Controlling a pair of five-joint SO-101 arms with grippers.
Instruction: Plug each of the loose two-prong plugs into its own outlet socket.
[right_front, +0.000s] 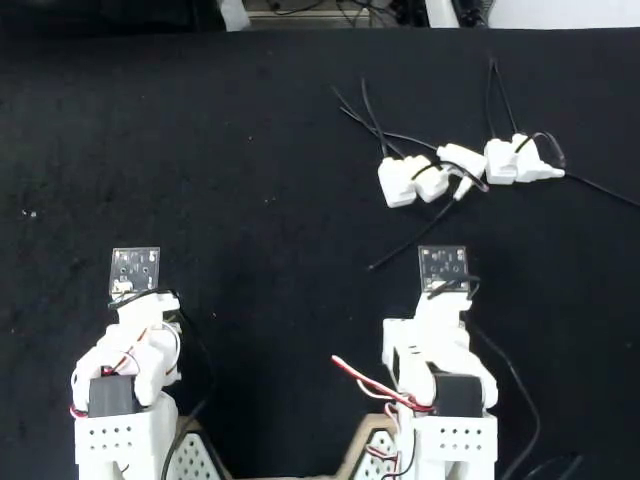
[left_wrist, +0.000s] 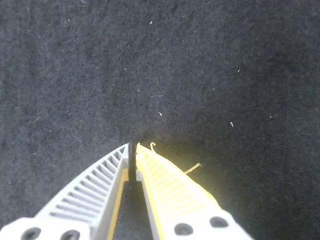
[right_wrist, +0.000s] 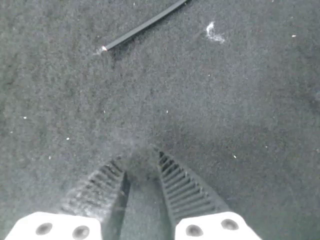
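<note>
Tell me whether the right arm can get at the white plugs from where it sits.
Likely yes. Between the right hand and the white plugs lie bare table and one thin cable end; nothing stands in the way, though the stretch looks long.

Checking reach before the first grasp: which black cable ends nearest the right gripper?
The cable running from the white plug cluster toward the arms; its free end lies ahead of the right gripper. The others lead away from them.
</note>
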